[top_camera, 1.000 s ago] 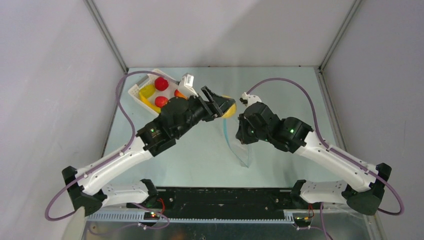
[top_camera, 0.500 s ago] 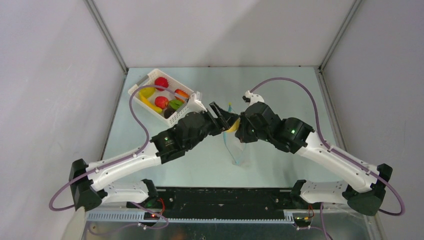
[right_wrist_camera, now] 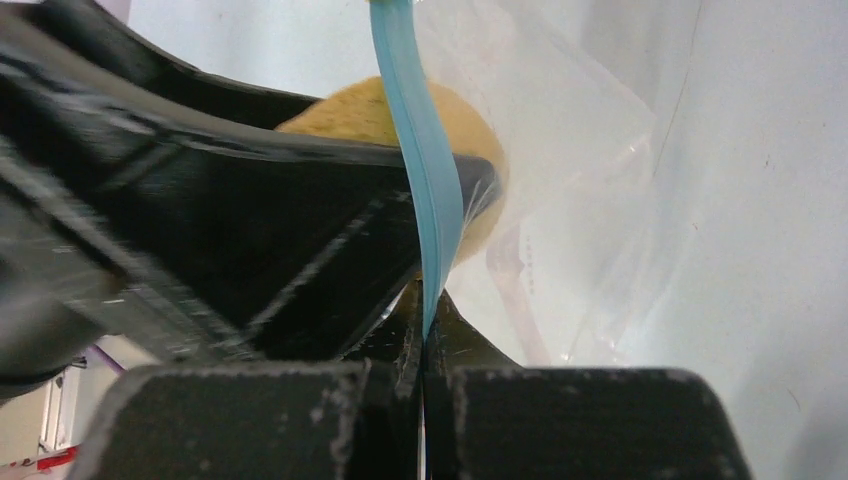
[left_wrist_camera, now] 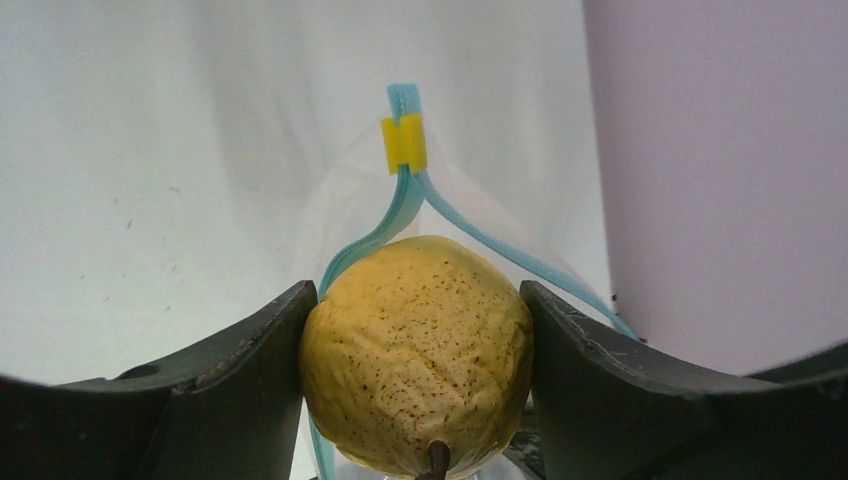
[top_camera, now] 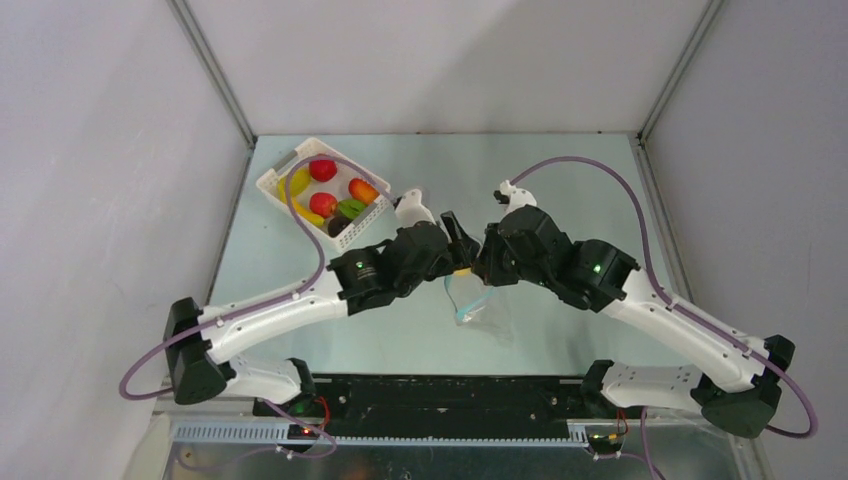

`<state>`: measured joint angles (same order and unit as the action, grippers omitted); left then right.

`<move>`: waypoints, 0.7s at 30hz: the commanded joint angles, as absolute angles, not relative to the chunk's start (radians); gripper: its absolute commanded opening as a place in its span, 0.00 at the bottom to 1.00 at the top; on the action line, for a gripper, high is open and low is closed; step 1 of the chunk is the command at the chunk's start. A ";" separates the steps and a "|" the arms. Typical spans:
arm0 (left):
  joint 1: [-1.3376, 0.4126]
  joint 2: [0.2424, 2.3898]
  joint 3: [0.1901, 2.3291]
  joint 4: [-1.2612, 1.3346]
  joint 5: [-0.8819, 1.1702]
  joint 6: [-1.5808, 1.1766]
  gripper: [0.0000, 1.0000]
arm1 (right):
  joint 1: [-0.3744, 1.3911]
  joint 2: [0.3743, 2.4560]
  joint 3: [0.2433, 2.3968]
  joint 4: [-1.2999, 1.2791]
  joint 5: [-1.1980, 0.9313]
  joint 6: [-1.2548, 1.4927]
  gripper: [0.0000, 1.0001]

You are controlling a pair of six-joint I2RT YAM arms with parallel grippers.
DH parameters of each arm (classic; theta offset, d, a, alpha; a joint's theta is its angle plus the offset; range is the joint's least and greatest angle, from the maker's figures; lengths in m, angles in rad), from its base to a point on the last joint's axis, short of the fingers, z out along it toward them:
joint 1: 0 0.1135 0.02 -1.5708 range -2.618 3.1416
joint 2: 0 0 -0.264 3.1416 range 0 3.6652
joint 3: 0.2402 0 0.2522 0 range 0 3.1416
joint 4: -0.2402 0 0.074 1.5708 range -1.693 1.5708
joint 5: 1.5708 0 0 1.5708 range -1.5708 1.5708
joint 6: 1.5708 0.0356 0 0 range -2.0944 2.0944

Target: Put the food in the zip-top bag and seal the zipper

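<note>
Bright, even light; close-ups seemingly soft.

Robot lab enclosure, grey panel walls, metal corner posts

I count one clear bag, one white basket, seven toy foods in it, one yellow pear, plus left arm and right arm.

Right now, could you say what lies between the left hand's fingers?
The yellow speckled fruit, held at the open bag; the left wrist view shows it.
</note>
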<state>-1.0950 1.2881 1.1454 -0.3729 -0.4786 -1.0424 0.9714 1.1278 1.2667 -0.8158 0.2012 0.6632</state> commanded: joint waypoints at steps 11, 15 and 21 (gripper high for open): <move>-1.115 1.448 1.439 -0.703 -0.360 -0.846 0.32 | 0.949 1.061 1.211 -0.669 0.101 0.652 0.01; -1.116 1.464 1.450 -0.635 -0.262 -0.852 0.37 | 0.952 1.060 1.197 -0.637 0.055 0.649 0.00; -1.115 1.522 1.484 -0.594 -0.096 -0.725 0.36 | 0.947 1.020 1.194 -0.605 0.015 0.611 0.00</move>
